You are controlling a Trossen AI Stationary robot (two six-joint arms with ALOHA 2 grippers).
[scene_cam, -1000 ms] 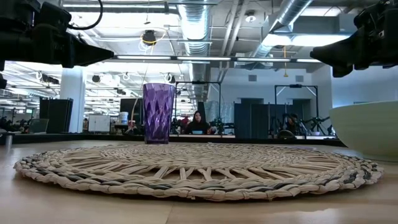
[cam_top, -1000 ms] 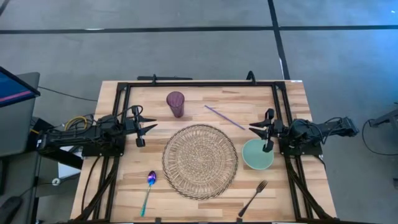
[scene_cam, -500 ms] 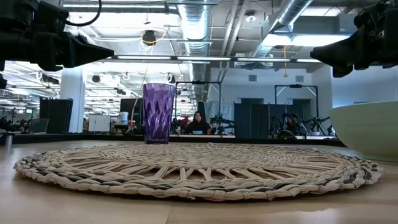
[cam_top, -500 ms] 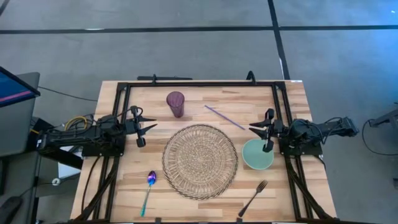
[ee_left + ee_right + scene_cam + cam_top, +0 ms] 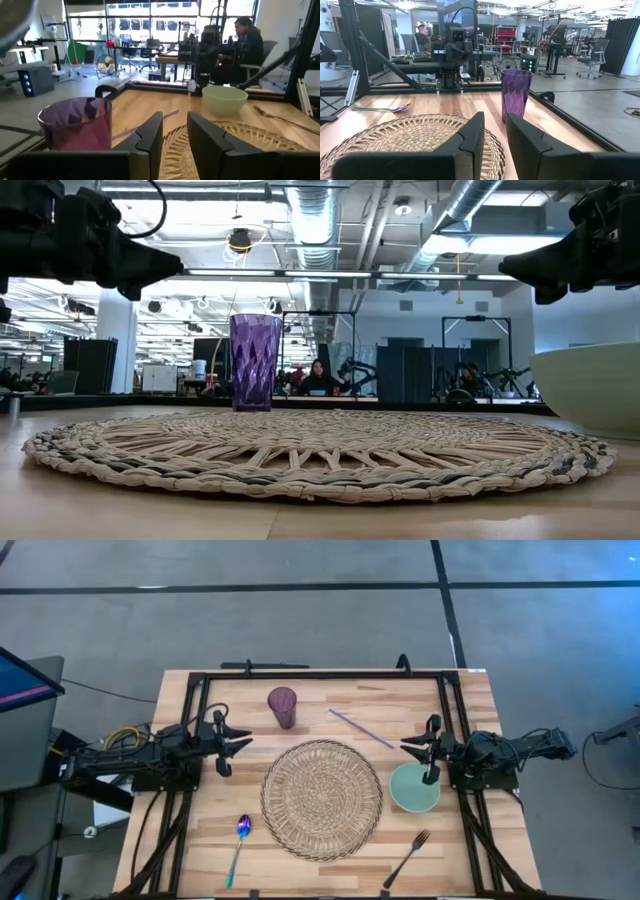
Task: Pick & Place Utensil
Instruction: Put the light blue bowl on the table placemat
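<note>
step: reach for utensil | iridescent blue-purple metal spoon (image 5: 241, 837) on wooden table (image 5: 330, 860) left of round woven straw placemat (image 5: 321, 799), untouched | left gripper (image 5: 236, 742) fingers slightly spread, empty; right gripper (image 5: 414, 748) likewise, over pale green bowl (image 5: 413, 789) | tip: descend across handle, straddle it

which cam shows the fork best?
High view: the fork lies whole on the table's near edge, right of the woven placemat. The left wrist view catches it only partly, right of the green bowl. Low and right wrist views don't show it.
</note>
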